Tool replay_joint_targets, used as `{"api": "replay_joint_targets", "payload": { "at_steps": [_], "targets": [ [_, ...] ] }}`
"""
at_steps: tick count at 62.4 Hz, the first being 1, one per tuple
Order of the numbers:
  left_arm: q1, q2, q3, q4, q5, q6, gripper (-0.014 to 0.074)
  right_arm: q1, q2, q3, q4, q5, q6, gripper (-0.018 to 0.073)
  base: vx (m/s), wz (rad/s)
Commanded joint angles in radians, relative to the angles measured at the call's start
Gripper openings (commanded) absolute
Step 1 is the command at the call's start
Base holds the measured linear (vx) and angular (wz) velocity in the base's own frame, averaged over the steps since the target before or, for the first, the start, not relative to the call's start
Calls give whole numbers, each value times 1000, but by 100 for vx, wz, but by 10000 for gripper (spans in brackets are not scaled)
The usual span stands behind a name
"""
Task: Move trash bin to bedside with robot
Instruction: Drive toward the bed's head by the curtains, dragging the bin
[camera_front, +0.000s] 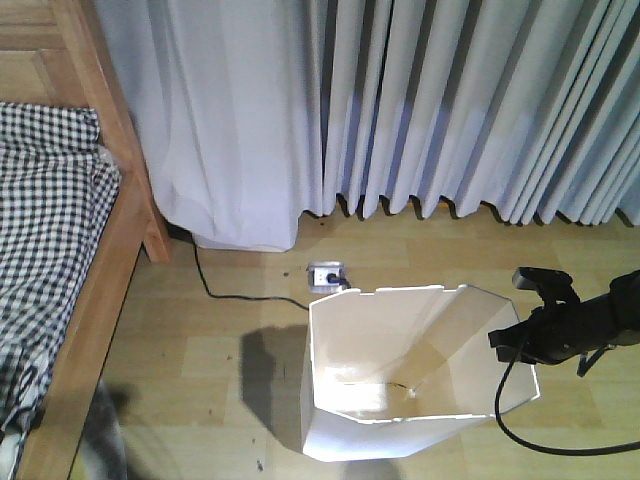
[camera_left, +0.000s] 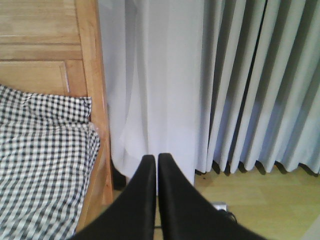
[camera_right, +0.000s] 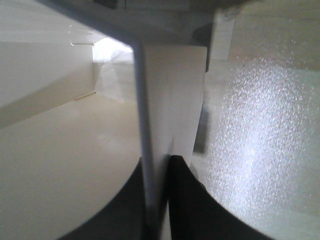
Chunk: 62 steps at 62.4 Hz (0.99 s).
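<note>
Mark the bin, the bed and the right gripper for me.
bin (camera_front: 370, 345): front view, inner far wall.
bed (camera_front: 95, 320): front view, wooden side rail.
right gripper (camera_front: 505, 345): front view, where its jaws meet the bin's rim.

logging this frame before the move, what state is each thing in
trash bin, upright, standing apart from the bed
right gripper, shut on the trash bin's rim wall
left gripper, shut, holding nothing
curtain, drawn closed
power strip, black cable plugged in
bedding, rumpled
</note>
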Motion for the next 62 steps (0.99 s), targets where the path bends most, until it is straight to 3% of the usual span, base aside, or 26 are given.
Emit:
{"api": "replay_joint_targets", "payload": {
  "at_steps": [1,62],
  "targets": [
    [-6,-10,29,-4,-73,-9,-6,-2,-70,-10,35,197,11,-6,26,-4],
    [-6,-10,29,-4,-73,-9,-6,-2,-70,-10,35,196,11,-6,18,2]
  ]
}}
